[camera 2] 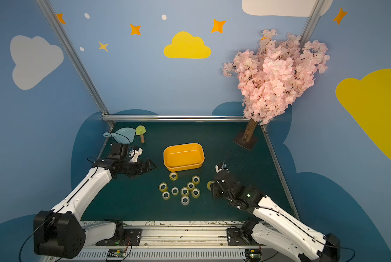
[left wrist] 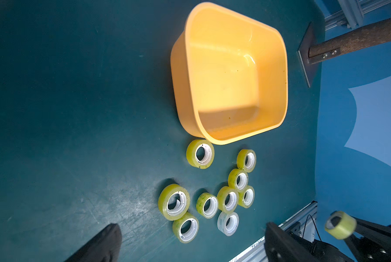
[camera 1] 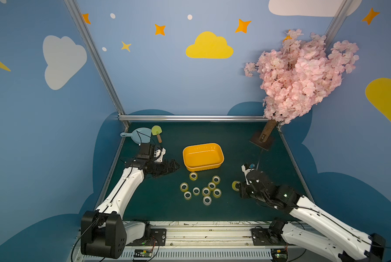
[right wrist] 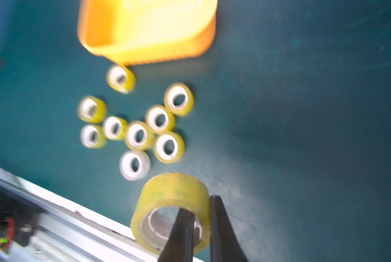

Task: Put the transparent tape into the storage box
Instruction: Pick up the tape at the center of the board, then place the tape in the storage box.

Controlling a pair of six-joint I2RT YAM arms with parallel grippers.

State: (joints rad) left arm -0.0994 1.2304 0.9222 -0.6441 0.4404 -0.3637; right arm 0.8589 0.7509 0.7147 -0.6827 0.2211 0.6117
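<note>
**Roll pinched, box bare**

I see my right gripper (right wrist: 200,204) clamped on the transparent tape (right wrist: 174,190) wall, one finger in the core. It hangs right of the loose rolls (camera 1: 206,191), core axis roughly level, facing the left arm. The storage box (camera 1: 204,167) shows only bare floor. The left gripper (camera 1: 175,166) is spread wide, holding nothing.

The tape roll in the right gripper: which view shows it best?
The right wrist view: the roll is large, pinched by its wall in the right gripper. The left wrist view shows it small and far; both top views show only a sliver.

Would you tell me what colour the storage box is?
Orange-yellow storage box; clearest in the left wrist view.
</note>
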